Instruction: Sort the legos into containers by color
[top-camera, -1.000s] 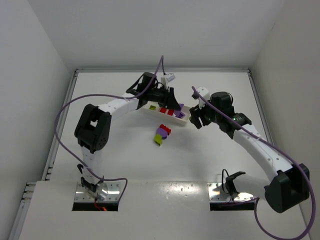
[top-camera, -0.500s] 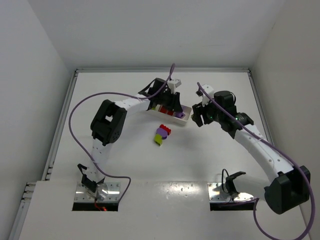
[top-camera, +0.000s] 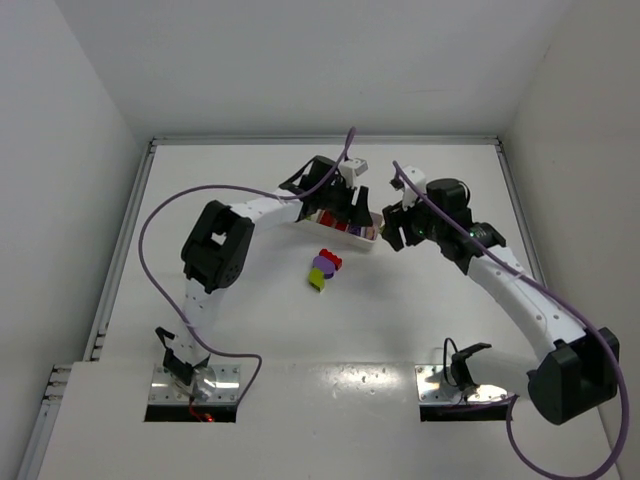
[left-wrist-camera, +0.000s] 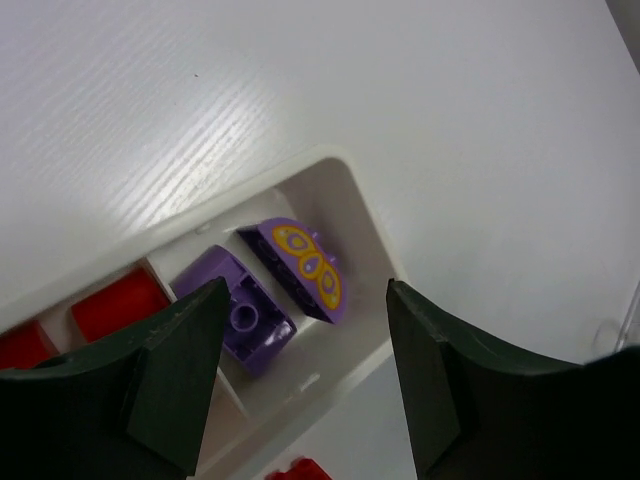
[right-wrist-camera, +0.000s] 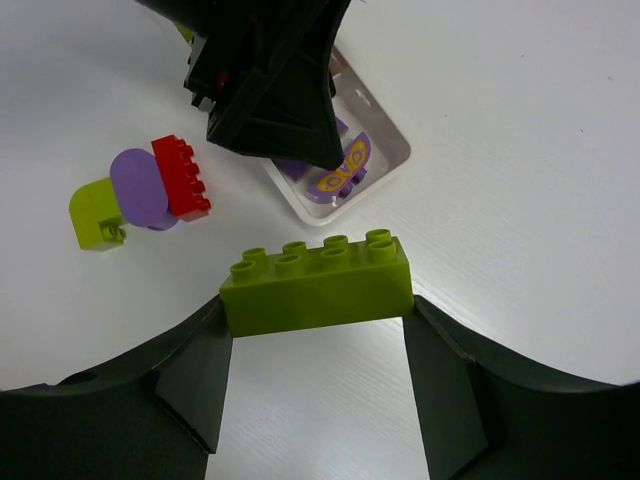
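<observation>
My left gripper (left-wrist-camera: 305, 380) is open and empty, hovering over the right end compartment of the white tray (left-wrist-camera: 365, 215). That compartment holds two purple legos, one with a yellow butterfly print (left-wrist-camera: 305, 270) and one plain (left-wrist-camera: 245, 320). Red legos (left-wrist-camera: 115, 305) lie in the middle compartment. My right gripper (right-wrist-camera: 318, 300) is shut on a yellow-green lego brick (right-wrist-camera: 318, 285), held above the table just right of the tray's end (top-camera: 368, 238). The tray's left compartment is hidden by the left arm.
A loose pile lies on the table in front of the tray: a red lego (top-camera: 331, 261), a purple piece (top-camera: 322, 267) and a yellow-green piece (top-camera: 317, 282). The left gripper (right-wrist-camera: 270, 90) fills the space above the tray in the right wrist view.
My left gripper has moved down over the tray's right end. My right gripper has edged a little toward the tray, still holding the yellow-green brick.
</observation>
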